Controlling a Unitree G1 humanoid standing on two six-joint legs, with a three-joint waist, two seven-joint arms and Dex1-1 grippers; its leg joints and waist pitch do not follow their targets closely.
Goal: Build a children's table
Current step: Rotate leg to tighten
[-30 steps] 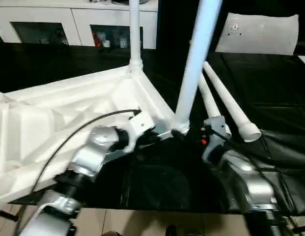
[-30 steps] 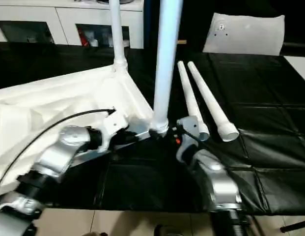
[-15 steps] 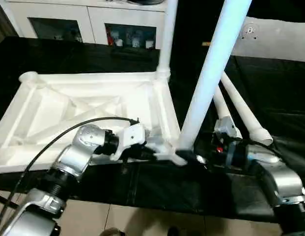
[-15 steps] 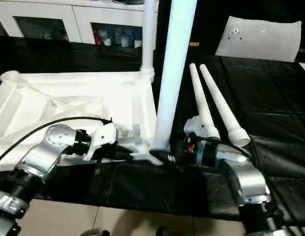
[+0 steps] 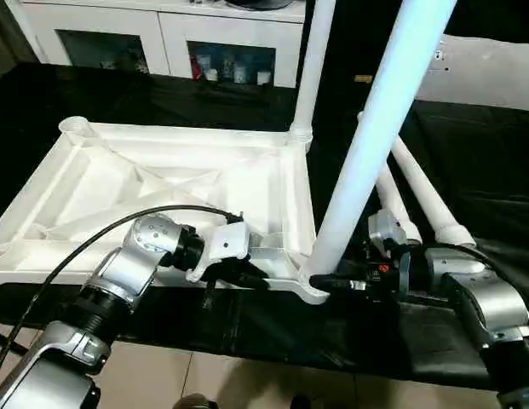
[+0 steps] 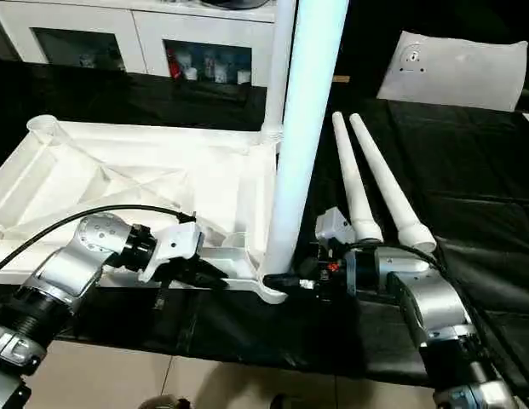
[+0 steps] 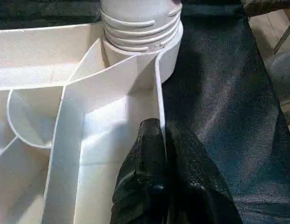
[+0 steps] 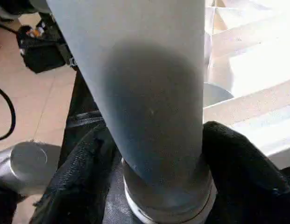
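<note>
Your right gripper (image 8: 159,186) has just drawn its fingers in around the base of the near-right leg (image 5: 375,136), standing in its corner socket. Your left gripper (image 7: 164,140) stays pinched on the upturned table top's (image 5: 162,179) near rim. Two spare legs (image 6: 375,183) lie on the tabletop (image 6: 468,153) at right; the screwing-in looks ready to begin.

— What carries everything here?

— We see a desk (image 5: 119,111) covered in black sheeting, with a tiled floor (image 5: 247,379) at its near edge.

— And what lies directly on it?

— The upturned white table top (image 5: 162,183), ribs facing up, near the front edge. Just beside it, to the right, we find two loose legs (image 6: 375,183) lying side by side. Farther back on the right rests a flat white panel (image 6: 456,68).
</note>
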